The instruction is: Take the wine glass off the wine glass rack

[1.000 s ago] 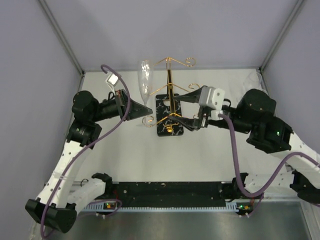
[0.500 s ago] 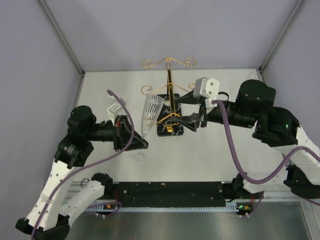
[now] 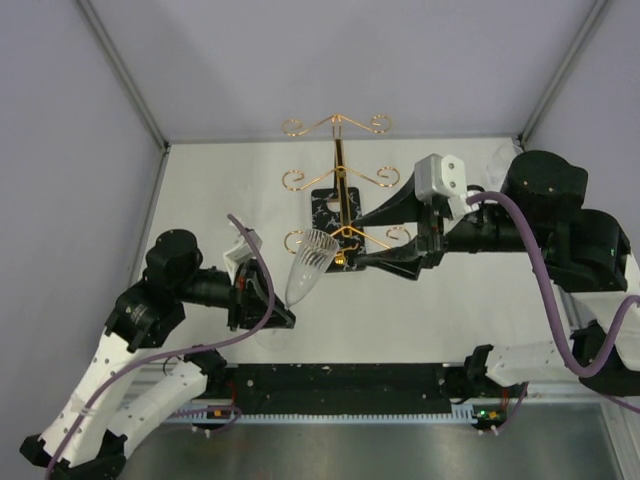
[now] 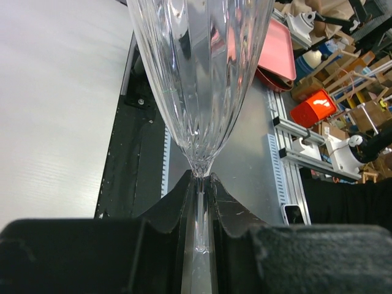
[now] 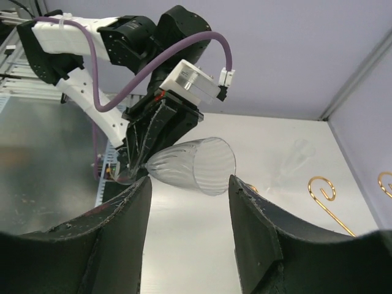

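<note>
Your left hand (image 3: 283, 318) clamps the wine glass (image 3: 311, 262) stem, at 7 o'clock from the wine glass rack (image 3: 338, 165); your right hand (image 3: 352, 240) stands apart.

Tilted ribbed wine glass (image 3: 310, 265) off gold rack (image 3: 340, 180)

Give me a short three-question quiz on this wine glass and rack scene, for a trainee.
1. True or false: the wine glass hangs on the wine glass rack.
2. The left gripper is shut on which part of the glass? A bowl, B stem, C rim.
3. Fill in: the right gripper, beside the rack, stands ____ (open or shut).
Key: 1 false, the glass is clear of the rack; 2 B; 3 open.
</note>
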Available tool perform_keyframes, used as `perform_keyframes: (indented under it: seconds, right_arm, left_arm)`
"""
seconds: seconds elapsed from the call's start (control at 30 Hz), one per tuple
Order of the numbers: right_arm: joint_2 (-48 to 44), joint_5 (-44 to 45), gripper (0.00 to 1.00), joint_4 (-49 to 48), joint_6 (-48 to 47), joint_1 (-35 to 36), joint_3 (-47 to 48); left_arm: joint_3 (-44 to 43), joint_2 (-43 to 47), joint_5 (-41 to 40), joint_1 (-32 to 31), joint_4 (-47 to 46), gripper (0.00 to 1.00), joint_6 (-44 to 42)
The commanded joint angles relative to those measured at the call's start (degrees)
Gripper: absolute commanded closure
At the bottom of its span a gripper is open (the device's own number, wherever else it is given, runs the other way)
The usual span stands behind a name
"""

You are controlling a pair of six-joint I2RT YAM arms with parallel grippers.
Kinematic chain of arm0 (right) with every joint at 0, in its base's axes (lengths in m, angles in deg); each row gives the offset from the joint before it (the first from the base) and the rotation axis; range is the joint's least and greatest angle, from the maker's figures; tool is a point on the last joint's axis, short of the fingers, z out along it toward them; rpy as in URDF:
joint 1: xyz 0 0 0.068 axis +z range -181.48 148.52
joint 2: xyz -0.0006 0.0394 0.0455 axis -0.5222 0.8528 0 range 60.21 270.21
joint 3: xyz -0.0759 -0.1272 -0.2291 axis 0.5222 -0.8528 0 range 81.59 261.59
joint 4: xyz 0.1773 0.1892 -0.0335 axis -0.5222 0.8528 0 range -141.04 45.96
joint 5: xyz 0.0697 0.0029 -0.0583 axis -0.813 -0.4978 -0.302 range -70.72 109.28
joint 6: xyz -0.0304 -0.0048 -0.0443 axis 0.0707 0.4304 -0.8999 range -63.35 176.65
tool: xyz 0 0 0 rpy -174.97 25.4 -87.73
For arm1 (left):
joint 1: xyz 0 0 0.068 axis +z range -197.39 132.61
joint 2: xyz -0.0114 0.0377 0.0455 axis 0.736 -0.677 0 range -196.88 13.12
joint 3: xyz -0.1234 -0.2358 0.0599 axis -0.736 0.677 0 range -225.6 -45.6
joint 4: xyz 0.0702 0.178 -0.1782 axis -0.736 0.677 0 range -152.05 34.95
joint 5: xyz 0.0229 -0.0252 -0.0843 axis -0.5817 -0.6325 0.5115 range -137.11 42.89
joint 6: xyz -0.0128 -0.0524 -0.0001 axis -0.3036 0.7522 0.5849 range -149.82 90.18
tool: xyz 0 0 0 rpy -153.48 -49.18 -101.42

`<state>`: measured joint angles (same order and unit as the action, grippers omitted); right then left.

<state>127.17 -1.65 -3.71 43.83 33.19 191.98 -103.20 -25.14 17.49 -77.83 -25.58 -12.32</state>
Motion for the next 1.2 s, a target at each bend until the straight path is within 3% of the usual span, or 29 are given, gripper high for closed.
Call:
perform_keyframes:
  seconds: [0.0,0.63,0.8,1.17]
  right_arm:
    - [1.68,-3.76,0.47,1.54,2.18,0.55,2.38]
    - [6.17,-11.76,0.54,2.76,3.42,0.55,0.71]
    - [6.6,-14.23,0.6,4.08,3.06,0.55,0.09]
    - [8.98,-13.08,0.6,4.61,2.45,0.55,0.26]
  left_arm:
    - [-0.32,0.2,-0.79,-1.64,0.62,1.0,-4.14]
    - [-0.58,1.52,-3.6,-5.16,2.55,1.0,-6.86]
    - [-0.84,1.08,-4.48,-5.33,2.82,1.0,-7.21]
    - [-1.02,2.22,-4.04,-5.34,2.91,1.0,-7.21]
